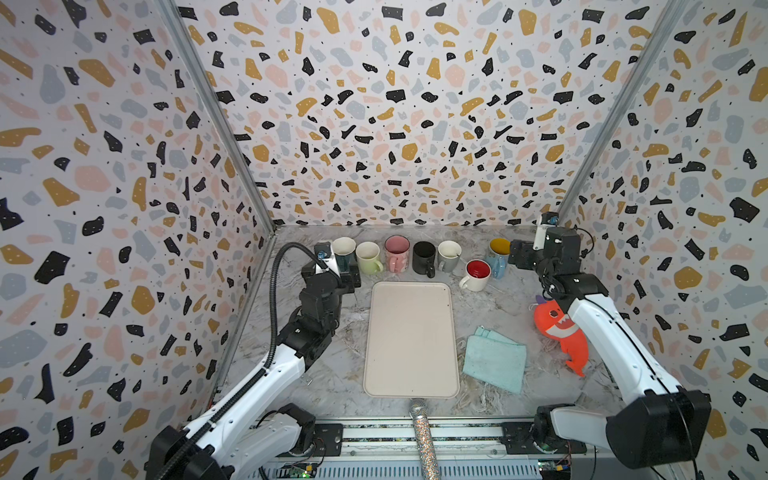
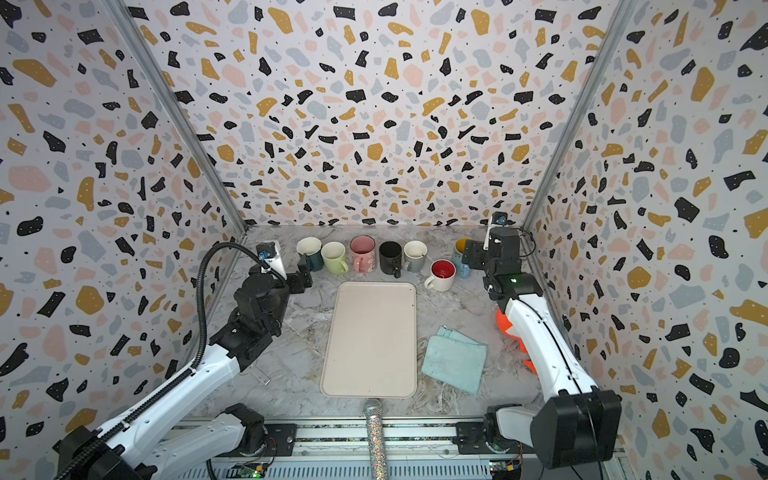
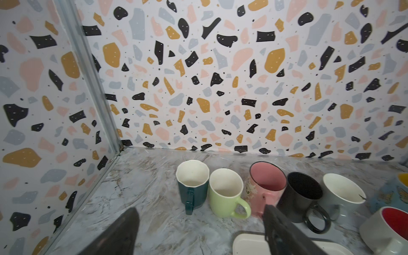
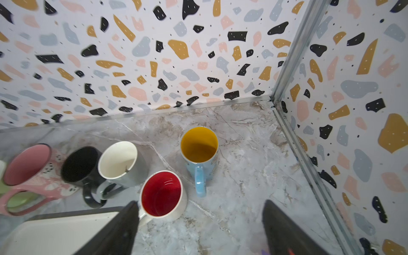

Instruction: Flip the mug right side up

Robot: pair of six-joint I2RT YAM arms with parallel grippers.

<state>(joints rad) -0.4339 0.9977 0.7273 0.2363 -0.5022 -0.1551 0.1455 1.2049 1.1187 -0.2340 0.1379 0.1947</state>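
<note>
Left fingers (image 3: 123,231) stand wide apart in the left wrist view and grip nothing. The left gripper (image 3: 201,208) faces the teal mug (image 3: 193,189), which stands mouth up on the table (image 3: 143,194) well below and beyond the tips, handle toward them. Beside it, in a row along the back wall, stand the green mug (image 3: 223,194), pink mug (image 3: 267,187), black mug (image 3: 302,198) and grey mug (image 3: 342,194), all mouth up. The red mug (image 3: 388,229) sits nearer, by a corner of the tray (image 3: 249,245), and a sliver of the blue mug (image 3: 386,194) shows at the edge.

Right fingers (image 4: 119,229) in the right wrist view are spread just as wide and hold nothing. The right gripper (image 4: 201,202) points at the blue mug, upright with its yellow inside showing and its handle toward the tips, not touching them. The red mug stands mouth up well below one finger; they do not touch.

In both top views all seven mugs stand upright at the back of the table, the red one a little forward of the row. The left gripper (image 1: 332,274) hovers high near the teal mug at the row's left end, the right gripper (image 1: 513,254) by the blue mug at the right end. The tray lies in the middle, with a cloth (image 1: 494,359) to its right, a toy (image 1: 561,332) beyond that under the right arm, and a microphone (image 1: 424,440) at the front edge
</note>
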